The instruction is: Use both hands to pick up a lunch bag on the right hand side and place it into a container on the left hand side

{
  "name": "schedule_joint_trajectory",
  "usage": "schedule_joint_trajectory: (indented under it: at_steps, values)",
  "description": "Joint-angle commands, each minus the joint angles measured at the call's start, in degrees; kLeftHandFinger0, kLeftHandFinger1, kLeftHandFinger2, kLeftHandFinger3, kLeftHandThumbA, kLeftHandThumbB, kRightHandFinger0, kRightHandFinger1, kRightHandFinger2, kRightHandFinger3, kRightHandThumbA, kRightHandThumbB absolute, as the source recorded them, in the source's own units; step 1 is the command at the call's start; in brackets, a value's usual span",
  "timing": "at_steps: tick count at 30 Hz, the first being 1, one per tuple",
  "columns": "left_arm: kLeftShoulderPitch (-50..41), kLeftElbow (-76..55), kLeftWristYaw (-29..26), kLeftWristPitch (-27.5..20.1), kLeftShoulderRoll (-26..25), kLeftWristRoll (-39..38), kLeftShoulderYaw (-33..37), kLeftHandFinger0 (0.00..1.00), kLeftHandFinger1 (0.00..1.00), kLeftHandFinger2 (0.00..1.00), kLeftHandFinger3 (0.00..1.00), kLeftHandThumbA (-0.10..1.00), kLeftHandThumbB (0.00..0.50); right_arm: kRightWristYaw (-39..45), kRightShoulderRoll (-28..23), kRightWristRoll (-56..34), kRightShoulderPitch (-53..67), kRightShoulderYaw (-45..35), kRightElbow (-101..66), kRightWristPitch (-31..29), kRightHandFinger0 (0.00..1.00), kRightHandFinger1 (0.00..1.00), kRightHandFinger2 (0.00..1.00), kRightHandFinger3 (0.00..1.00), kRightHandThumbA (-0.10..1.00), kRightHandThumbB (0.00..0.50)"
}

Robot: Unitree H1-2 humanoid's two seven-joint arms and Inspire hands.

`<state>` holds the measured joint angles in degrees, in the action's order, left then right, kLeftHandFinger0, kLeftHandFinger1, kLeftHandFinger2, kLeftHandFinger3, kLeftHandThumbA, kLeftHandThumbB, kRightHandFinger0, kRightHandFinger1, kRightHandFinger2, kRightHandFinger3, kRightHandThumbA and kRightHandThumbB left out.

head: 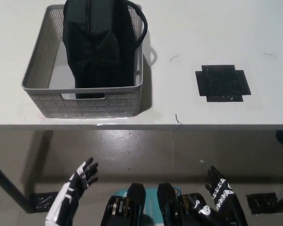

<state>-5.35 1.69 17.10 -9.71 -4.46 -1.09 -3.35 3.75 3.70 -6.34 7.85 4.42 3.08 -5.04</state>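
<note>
Sitting in one basket [35, 89], one lunch bag [98, 42], both robot hands [82, 175] [216, 188] empty, fingers spread

The setting looks like a robotics lab or test room rather than a home. A plain white table [217, 28] fills the upper half of the head view, bare of household clutter. On it at about 2 o'clock sits a cross-shaped patch of black tape [222, 83], the sort of placement marker used in trials. More black tape squares [41, 201] pin the table's dark legs to the floor at 8 and 4 o'clock. The floor [146, 153] is smooth grey concrete, scuffed, under hard even lighting.
</note>
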Motion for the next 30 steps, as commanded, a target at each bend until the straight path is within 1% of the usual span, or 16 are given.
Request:
schedule_joint_trajectory:
  at_steps: [1, 4, 6, 7, 10, 12, 13, 16, 17, 19, 20, 21, 23, 26, 27, 30]
  values:
    - [0.1, 3.3, -4.3, -11.9, 0.6, 2.4, 0.0, 1.00, 1.00, 1.00, 1.00, 1.00, 0.172, 2.0, 1.8, -2.8, -2.6, -0.3, 1.6, -9.6, 1.00, 1.00, 1.00, 1.00, 1.00, 0.210]
    - [0.5, 3.7, -4.7, -12.1, 0.2, 2.6, -0.3, 1.00, 1.00, 1.00, 1.00, 1.00, 0.183, 2.4, 1.9, -3.2, -3.2, -0.3, 2.8, -10.4, 1.00, 1.00, 1.00, 1.00, 1.00, 0.208]
    - [0.8, 4.0, -5.0, -12.3, 0.2, 2.6, -0.1, 1.00, 1.00, 1.00, 1.00, 1.00, 0.174, 2.2, 1.9, -3.3, -3.4, -0.5, 3.3, -10.9, 1.00, 1.00, 1.00, 1.00, 1.00, 0.209]
    - [0.9, 4.1, -5.2, -12.6, 0.2, 2.6, -0.1, 1.00, 1.00, 1.00, 1.00, 1.00, 0.160, 2.1, 1.9, -3.2, -3.5, -0.5, 3.4, -11.3, 1.00, 1.00, 1.00, 1.00, 1.00, 0.201]
    - [0.7, 3.9, -5.5, -12.5, 0.2, 2.3, 0.0, 1.00, 1.00, 1.00, 1.00, 1.00, 0.161, 2.1, 1.9, -3.7, -3.5, -0.6, 3.5, -11.6, 1.00, 1.00, 1.00, 1.00, 1.00, 0.204]
    - [0.6, 3.8, -5.9, -12.1, 0.1, 2.7, 0.0, 1.00, 1.00, 1.00, 1.00, 1.00, 0.173, 1.9, 2.0, -3.7, -3.6, -0.7, 3.5, -11.5, 1.00, 1.00, 1.00, 1.00, 1.00, 0.208]
    - [0.6, 3.8, -6.0, -12.1, 0.1, 2.7, 0.0, 1.00, 1.00, 1.00, 1.00, 1.00, 0.167, 1.9, 2.0, -3.6, -3.6, -0.6, 3.7, -11.8, 1.00, 1.00, 1.00, 1.00, 1.00, 0.206]
    - [2.6, 4.6, -6.2, -12.5, 0.0, 2.5, 0.1, 1.00, 1.00, 1.00, 1.00, 1.00, 0.159, 1.6, 1.4, -2.7, -5.4, -0.9, 4.6, -12.8, 1.00, 1.00, 1.00, 1.00, 1.00, 0.186]
    - [2.7, 4.8, -6.3, -12.6, 0.1, 2.5, 0.1, 1.00, 1.00, 1.00, 1.00, 1.00, 0.165, 1.0, 1.1, -0.6, -5.5, -0.6, 4.8, -14.0, 1.00, 1.00, 1.00, 1.00, 1.00, 0.161]
    - [3.1, 4.9, -6.7, -12.7, 0.4, 2.3, 0.1, 1.00, 1.00, 1.00, 1.00, 1.00, 0.168, -0.7, 0.4, 4.6, -6.0, 0.0, 6.0, -17.6, 1.00, 1.00, 1.00, 1.00, 1.00, 0.126]
    - [3.2, 4.9, -6.8, -12.8, 0.4, 2.3, 0.1, 1.00, 1.00, 1.00, 1.00, 1.00, 0.173, -1.3, 0.0, 6.8, -6.2, 0.4, 6.7, -19.2, 1.00, 1.00, 1.00, 1.00, 1.00, 0.121]
    - [3.3, 5.0, -6.9, -12.9, 0.5, 2.2, 0.1, 1.00, 1.00, 1.00, 1.00, 1.00, 0.165, -1.6, -0.2, 7.9, -6.3, 0.6, 7.2, -19.8, 1.00, 1.00, 1.00, 1.00, 1.00, 0.141]
    - [3.7, 5.4, -6.8, -13.5, 0.6, 1.9, 0.2, 1.00, 1.00, 1.00, 1.00, 1.00, 0.156, -2.0, -0.5, 9.5, -6.6, 1.1, 8.2, -20.6, 1.00, 1.00, 1.00, 1.00, 1.00, 0.163]
    - [3.7, 5.8, -6.9, -14.2, 0.9, 2.1, 0.7, 1.00, 1.00, 1.00, 1.00, 1.00, 0.143, -2.2, -0.8, 10.4, -6.4, 1.4, 8.8, -21.0, 1.00, 1.00, 1.00, 1.00, 1.00, 0.156]
    - [3.7, 5.8, -6.9, -14.4, 1.0, 2.2, 0.8, 1.00, 1.00, 1.00, 1.00, 1.00, 0.134, -2.4, -0.8, 10.7, -6.4, 1.5, 9.1, -21.2, 1.00, 1.00, 1.00, 1.00, 1.00, 0.161]
    - [3.8, 5.9, -6.9, -14.6, 1.0, 2.0, 0.9, 1.00, 1.00, 1.00, 1.00, 1.00, 0.140, -2.3, -0.6, 10.9, -6.6, 1.8, 10.0, -21.8, 1.00, 1.00, 1.00, 1.00, 1.00, 0.170]
